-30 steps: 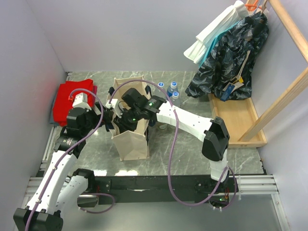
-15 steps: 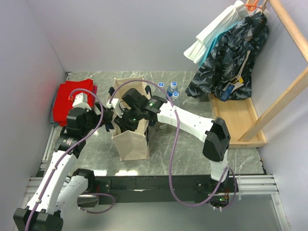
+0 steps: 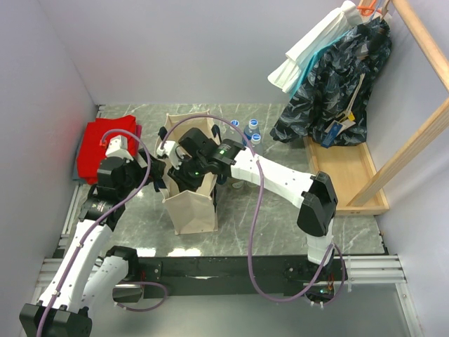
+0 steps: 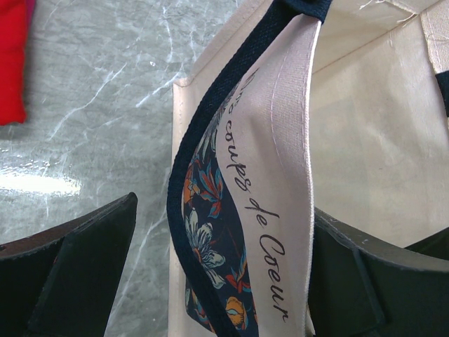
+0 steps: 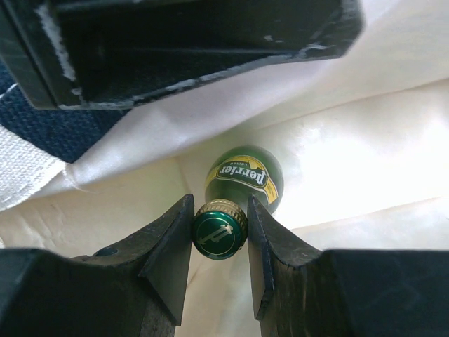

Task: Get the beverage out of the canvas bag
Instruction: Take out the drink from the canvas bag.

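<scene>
Right gripper [image 5: 219,235], plunged into the bag [image 3: 193,210], has its two fingers pressed against either side of the green cap of a Perrier bottle [image 5: 245,179], which sits cap-up deep inside. Left gripper [image 4: 223,239] straddles the bag's printed wall and navy strap [image 4: 184,175], jaws spread wide, a gap showing beside the outer finger. The bag stands on a marble table [image 3: 280,225], with a red cloth [image 3: 105,144] to its left and water bottles [image 3: 245,130] to its right.
</scene>
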Robot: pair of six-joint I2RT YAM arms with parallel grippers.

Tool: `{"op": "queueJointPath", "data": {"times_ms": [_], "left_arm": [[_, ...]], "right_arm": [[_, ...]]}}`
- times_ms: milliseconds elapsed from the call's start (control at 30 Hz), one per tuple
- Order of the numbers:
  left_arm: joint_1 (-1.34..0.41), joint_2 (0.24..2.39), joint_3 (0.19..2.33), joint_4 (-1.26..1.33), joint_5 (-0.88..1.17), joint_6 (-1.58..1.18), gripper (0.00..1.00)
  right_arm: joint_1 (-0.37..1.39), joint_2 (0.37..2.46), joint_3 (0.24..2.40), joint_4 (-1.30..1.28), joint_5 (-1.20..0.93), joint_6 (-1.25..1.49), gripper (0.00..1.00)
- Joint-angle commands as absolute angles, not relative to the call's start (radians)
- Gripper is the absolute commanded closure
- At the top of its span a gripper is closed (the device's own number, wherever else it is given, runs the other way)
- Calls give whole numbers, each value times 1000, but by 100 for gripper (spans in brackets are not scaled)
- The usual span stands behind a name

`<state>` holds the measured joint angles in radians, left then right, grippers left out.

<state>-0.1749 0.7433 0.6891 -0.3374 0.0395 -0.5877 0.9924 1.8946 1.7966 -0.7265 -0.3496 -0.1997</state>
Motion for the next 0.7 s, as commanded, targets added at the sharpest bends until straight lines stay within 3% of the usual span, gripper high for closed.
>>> {"op": "queueJointPath", "data": {"times_ms": [0, 667], "left_arm": [[-179, 738, 709, -314, 48, -574, 3], [-179, 741, 709, -313, 49, -572, 4]], "right_arm": [[994, 1778, 1836, -637, -310, -204, 100], [992, 1827, 2006, -680, -238, -219, 100]]}}
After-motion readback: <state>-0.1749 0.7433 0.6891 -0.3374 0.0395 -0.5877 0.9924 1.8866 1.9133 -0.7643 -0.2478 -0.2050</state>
